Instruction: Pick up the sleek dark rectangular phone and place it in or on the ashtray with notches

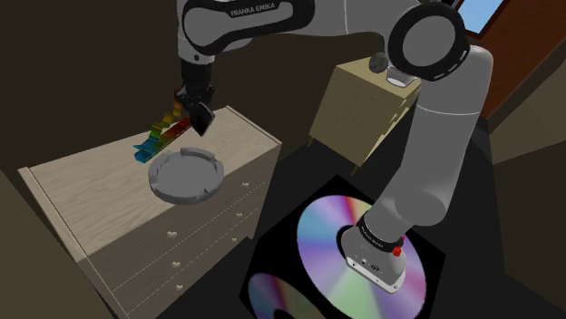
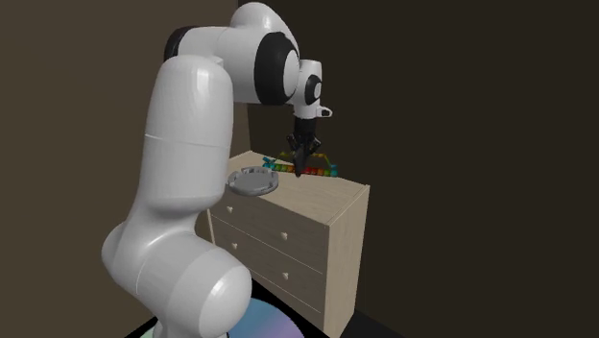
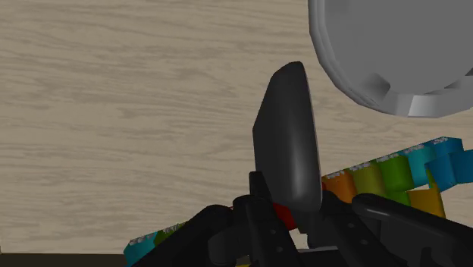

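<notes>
Phone [image 3: 288, 136] clamped by one short end between black jaws, shut tight on it, free end pointing toward pale wood dresser [image 3: 114, 114]. Held in the air, clear of the dresser top, just beside grey notched ashtray [image 3: 364, 83] and not yet over its bowl. In the shoulder view, phone [image 1: 201, 118] tilted, hanging near the ashtray's [image 1: 156, 177] far rim, with rainbow blocks [image 1: 163, 131] just behind.

Judged as the carrying step: pick-up done, placing not yet done. Next move likely a short sideways shift to centre the phone over the bowl, then a gentle descent and a release. Worth weighing the phone's length against the bowl: likely to end up leaning on the rim or across a notch rather than lying flat.

Hard to make out:
- Gripped end of phone hidden inside the jaws in the wrist view.
- Much of the ashtray cut off at that view's edge.
- Blocks [image 3: 386, 174] partly hidden behind phone and jaws.
- In the second exterior view, phone [image 2: 299, 165] a thin dark sliver, barely separable from the jaws.
- One end of the dresser [image 2: 326, 197] there covered by the white arm, close beside the ashtray [image 2: 269, 187].
- Height of phone above dresser not readable with confidence.
</notes>
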`<move>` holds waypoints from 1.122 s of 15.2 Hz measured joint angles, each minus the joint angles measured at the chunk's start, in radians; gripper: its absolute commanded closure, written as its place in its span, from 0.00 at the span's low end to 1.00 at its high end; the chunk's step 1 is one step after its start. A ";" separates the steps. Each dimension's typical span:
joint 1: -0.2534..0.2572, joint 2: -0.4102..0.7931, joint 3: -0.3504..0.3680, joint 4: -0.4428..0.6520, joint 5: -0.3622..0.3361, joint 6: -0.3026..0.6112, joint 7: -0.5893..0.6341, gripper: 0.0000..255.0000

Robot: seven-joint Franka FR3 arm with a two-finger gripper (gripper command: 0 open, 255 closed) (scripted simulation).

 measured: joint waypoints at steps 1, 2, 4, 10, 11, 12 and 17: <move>0.000 -0.005 0.000 0.007 0.001 -0.012 0.000 1.00; -0.001 -0.007 0.001 0.017 0.002 -0.024 -0.001 1.00; 0.000 -0.013 0.001 0.037 0.003 -0.050 0.000 1.00; 0.039 -0.099 0.032 -0.058 0.017 -0.037 0.068 1.00; 0.046 -0.120 0.038 -0.089 0.021 -0.024 0.081 1.00; 0.056 -0.136 0.046 -0.107 0.025 -0.022 0.098 1.00; 0.107 -0.214 0.089 -0.209 0.042 0.010 0.188 1.00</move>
